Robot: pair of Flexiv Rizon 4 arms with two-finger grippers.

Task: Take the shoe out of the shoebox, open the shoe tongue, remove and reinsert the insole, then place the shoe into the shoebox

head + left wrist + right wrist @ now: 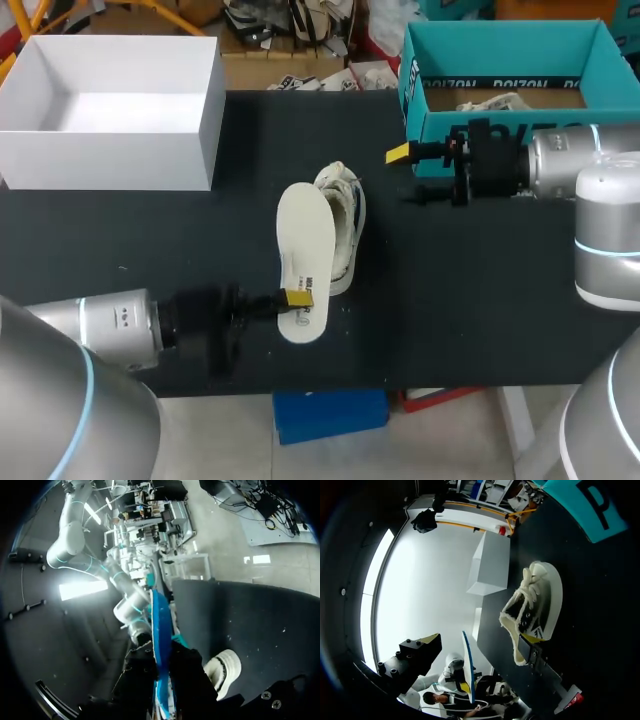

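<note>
A white low-top shoe stands upright in the middle of the black table, also seen ahead of my right gripper as the shoe. The white insole is out of the shoe and is held in the air to its left. My left gripper is shut on the insole's near end. In the left wrist view the insole stands edge-on between the fingers, blue underside showing, with the shoe beside it. My right gripper hovers open to the right of the shoe, holding nothing.
An open white box stands at the back left. The teal shoebox stands at the back right, just behind my right gripper, with crumpled paper inside. Bare table lies to the right of the shoe and along the front.
</note>
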